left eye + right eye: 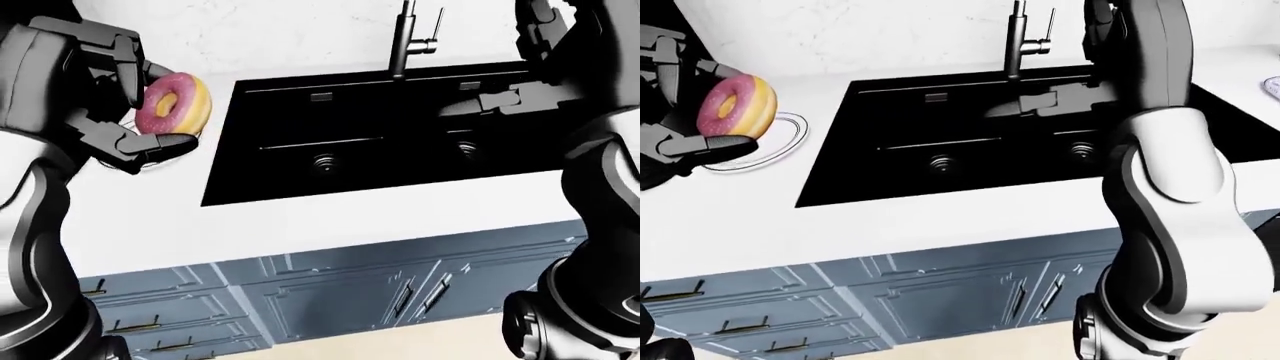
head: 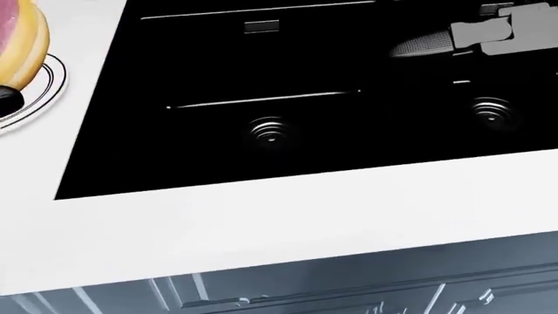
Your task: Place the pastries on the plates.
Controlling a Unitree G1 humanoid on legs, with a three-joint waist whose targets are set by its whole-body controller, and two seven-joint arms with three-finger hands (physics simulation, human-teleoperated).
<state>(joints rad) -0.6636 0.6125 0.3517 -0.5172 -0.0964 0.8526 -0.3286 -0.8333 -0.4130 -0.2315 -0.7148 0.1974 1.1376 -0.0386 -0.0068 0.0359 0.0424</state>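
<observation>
In the left-eye view, we saw our left hand point(image 1: 125, 112) at the upper left, its dark fingers closed round a pink-frosted doughnut point(image 1: 173, 105) that stood on edge, the hole facing us. The doughnut was held above the white counter point(image 1: 330, 217), just left of the black double sink point(image 1: 400, 135). Behind the hand a thin curved edge of a plate showed, mostly hidden. A dark faucet point(image 1: 408, 37) rose at the sink's far rim. Our right hand point(image 1: 505, 101) reached in from the upper right over the right basin, its grey fingers extended and holding nothing. Blue-grey cabinet doors point(image 1: 330, 300) ran below the counter.

In the head view, we looked down closely on the sink, which filled most of the picture, with two drains point(image 2: 269, 131) catching light. At the far left edge only a slice of the doughnut showed, over the rim of a white plate point(image 2: 44, 91) lying on the counter beside the sink. The right hand hung at the upper right above the basin, one finger pointing left.

In the right-eye view, the plate showed best: it lay on the counter left of the sink, and the doughnut was held directly over its near part, not resting on it. Our right arm point(image 1: 1165, 165) filled the right side. At the far right edge a sliver of a second plate point(image 1: 1272, 87) appeared.
</observation>
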